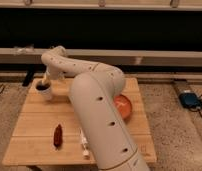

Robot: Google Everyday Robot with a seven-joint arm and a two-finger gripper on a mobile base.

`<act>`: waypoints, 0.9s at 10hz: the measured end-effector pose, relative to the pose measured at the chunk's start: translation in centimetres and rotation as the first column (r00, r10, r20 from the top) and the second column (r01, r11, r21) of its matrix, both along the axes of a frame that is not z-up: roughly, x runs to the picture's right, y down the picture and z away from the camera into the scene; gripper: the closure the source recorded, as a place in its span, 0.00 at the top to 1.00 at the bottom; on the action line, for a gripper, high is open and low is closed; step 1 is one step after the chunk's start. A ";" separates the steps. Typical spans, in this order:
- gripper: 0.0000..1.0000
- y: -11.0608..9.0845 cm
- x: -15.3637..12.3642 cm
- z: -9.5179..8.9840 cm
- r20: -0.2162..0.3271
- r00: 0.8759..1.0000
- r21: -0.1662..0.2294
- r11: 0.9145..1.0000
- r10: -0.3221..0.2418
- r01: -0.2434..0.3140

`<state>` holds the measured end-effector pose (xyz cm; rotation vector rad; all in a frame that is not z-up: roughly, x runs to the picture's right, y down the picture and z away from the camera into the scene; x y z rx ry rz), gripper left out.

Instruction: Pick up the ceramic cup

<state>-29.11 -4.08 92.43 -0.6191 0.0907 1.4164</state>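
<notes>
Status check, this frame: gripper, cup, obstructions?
Gripper at rim of ceramic cup, far left corner of table. Cup upright; not lifted. Orange bowl, white bottle, dark red item well apart, nothing blocking.

Bench (pixel 39 117): pale wooden slats, standing on a speckled floor (pixel 169 115). On it:
- ceramic cup (pixel 43 92), upright, near the back left corner in view; my fingers (pixel 44 81) sit at its rim
- orange-red bowl (pixel 125 107), right side, partly hidden behind my arm (pixel 99 115)
- small dark red item (pixel 58 136), front left
- slim white bottle (pixel 84 145), lying down near the front edge, right of the red item and apart from it
</notes>
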 end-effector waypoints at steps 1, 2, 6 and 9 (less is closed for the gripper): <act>0.60 0.0 0.2 0.2 -0.006 1.000 -0.003 1.000 -0.004 0.004; 0.52 0.1 0.2 0.4 -0.010 1.000 -0.007 1.000 -0.007 0.007; 0.10 0.3 0.3 0.7 -0.018 1.000 -0.020 1.000 -0.016 0.016; 0.00 -1.2 0.7 -0.5 -0.007 1.000 -0.005 1.000 0.003 -0.003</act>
